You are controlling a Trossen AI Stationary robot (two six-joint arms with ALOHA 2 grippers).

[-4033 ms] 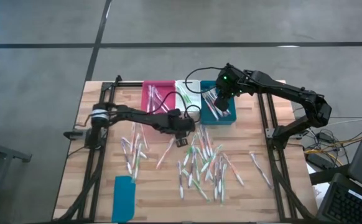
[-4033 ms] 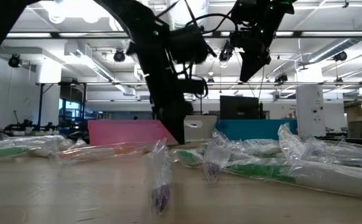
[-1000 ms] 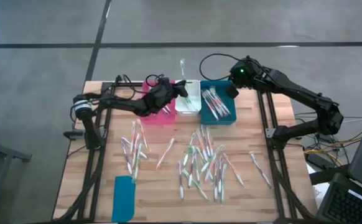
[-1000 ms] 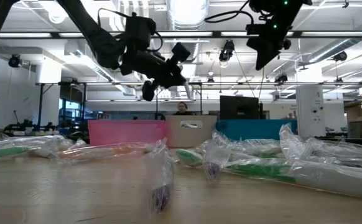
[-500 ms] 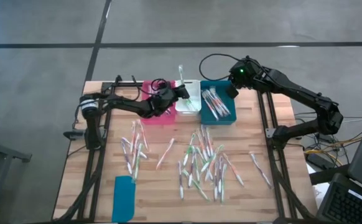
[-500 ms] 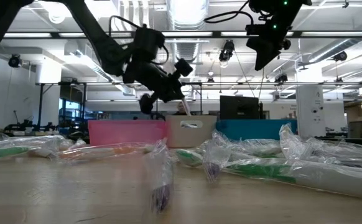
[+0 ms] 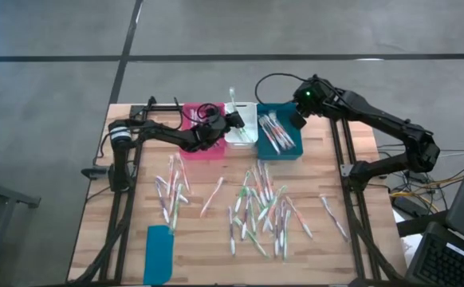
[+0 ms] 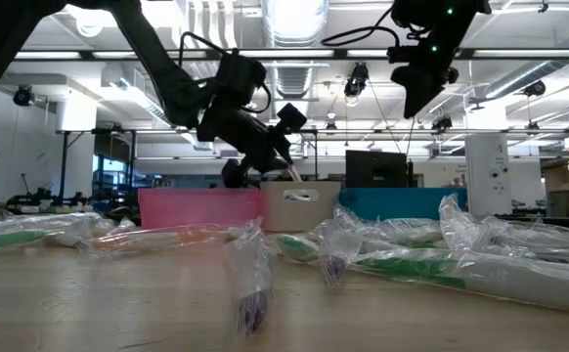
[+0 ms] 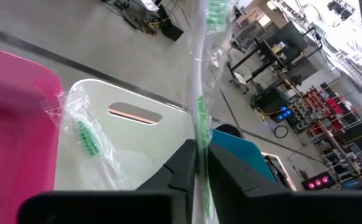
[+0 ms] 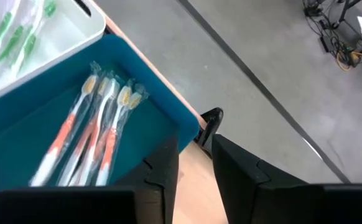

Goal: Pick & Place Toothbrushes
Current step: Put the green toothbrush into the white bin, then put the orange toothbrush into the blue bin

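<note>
- The left gripper [image 9: 199, 163] hangs over the white bin [image 7: 241, 127], its jaws pinched narrowly on a wrapped green toothbrush [image 9: 199, 112] that stands nearly upright between them.
- In the high view that same brush pokes up past the far rim of the white bin, so it is held above the bin and not yet lying in it.
- A few more green-accented brushes in their clear wrappers [image 9: 88, 137] already lie inside the white bin.
- The right gripper [image 10: 195, 163] hovers above the teal bin [image 7: 280, 137] at its far corner; its jaws stand apart with nothing between them.
- Several orange-red brushes [image 10: 91, 140] lie side by side in the teal bin, and a few more brushes lie in the pink bin [image 7: 202, 131].
- Many toothbrushes [image 7: 260, 211] remain scattered over the middle of the desk [image 7: 351, 231], with a smaller group [image 7: 172, 187] nearer the left arm and a single one off toward the right edge.
- A flat teal lid [image 7: 159, 253] lies alone near the front left corner.
- The step in hand looks like the drop of a green brush into the white bin: colour-sorting, with much of the pile left.
- The next move likely calls for the left jaws to widen so the brush falls in, tilted down first lest it tip over the far rim.
- The right arm appears free to return to the pile for another orange-red brush.
</note>
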